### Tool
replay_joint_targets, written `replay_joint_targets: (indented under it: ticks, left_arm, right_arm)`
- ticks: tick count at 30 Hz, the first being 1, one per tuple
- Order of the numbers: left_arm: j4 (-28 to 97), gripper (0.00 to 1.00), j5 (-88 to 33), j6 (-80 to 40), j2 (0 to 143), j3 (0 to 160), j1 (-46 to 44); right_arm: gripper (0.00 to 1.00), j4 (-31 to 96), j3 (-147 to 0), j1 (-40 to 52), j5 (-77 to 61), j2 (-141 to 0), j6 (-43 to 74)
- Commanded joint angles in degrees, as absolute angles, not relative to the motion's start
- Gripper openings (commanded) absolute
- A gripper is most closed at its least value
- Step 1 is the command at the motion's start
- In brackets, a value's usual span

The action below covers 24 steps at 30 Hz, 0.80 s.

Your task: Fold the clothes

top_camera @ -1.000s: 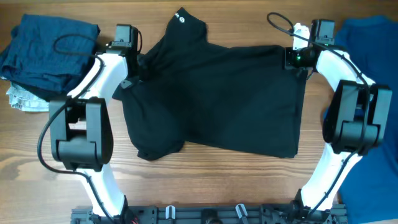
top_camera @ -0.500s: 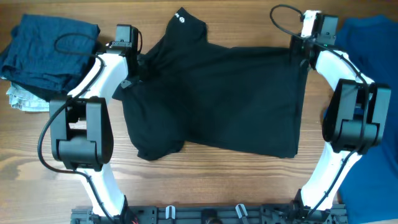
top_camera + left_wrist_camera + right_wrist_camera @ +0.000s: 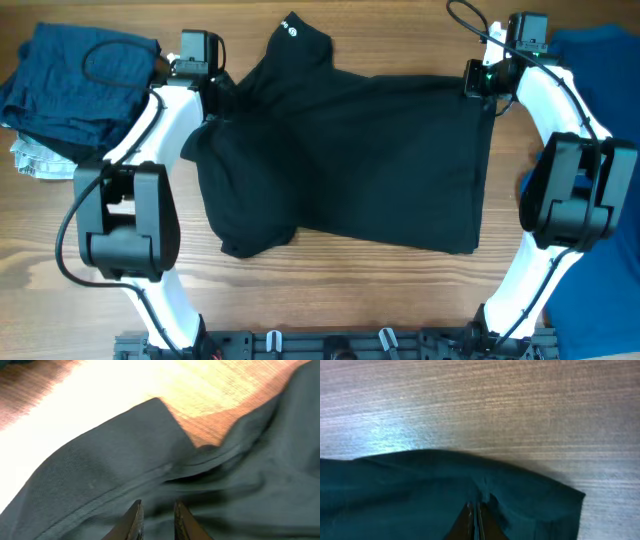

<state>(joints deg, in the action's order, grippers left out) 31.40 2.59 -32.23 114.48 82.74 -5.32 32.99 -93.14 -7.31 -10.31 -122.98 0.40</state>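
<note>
right gripper (image 3: 475, 506) clamped on black shirt (image 3: 380, 160) edge at 2 o'clock; left gripper (image 3: 157, 506) slightly parted at 10 o'clock, best pinch the seam, pull taut.

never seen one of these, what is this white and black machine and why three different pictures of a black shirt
These are two robot arms standing at the near edge of a wooden table; each ends in a two-finger gripper. The wide picture looks straight down from above. The two close-ups come from small cameras on the wrists, so each arm's own fingertips show at the bottom. A black shirt lies spread in the middle, folded navy clothes at the left, a blue shirt at the right edge. The right gripper is shut, pinching the black shirt's edge. The left gripper has its fingers a little apart over the shirt and seems not to grip it.
</note>
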Motion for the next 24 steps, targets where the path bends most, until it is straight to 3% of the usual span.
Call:
replay_joint_targets:
  ticks: [1, 8, 12, 19, 24]
  left_arm:
    - [30.57, 0.22, -0.23, -31.75, 112.49, 83.7, -5.63]
    - [30.5, 0.24, -0.21, -31.75, 112.49, 83.68, -5.63]
    - [30.74, 0.24, -0.21, -31.75, 112.51, 83.68, -5.63]
    - [30.98, 0.23, -0.19, -31.75, 112.51, 83.59, -5.63]
    - [22.92, 0.31, -3.09, -28.64, 112.49, 85.69, -5.63]
  right_arm:
    - [0.04, 31.03, -93.08, -7.33, -12.08, -127.37, 1.54]
    - [0.04, 29.78, -93.08, -7.29, -13.02, -132.25, 1.63]
    - [0.04, 20.1, -93.08, -7.35, -1.3, -132.44, 1.21]
    - [0.05, 1.89, -93.12, -7.35, -0.82, -132.42, 1.65]
    - [0.08, 6.35, -94.94, -7.35, -1.91, -125.69, 1.63]
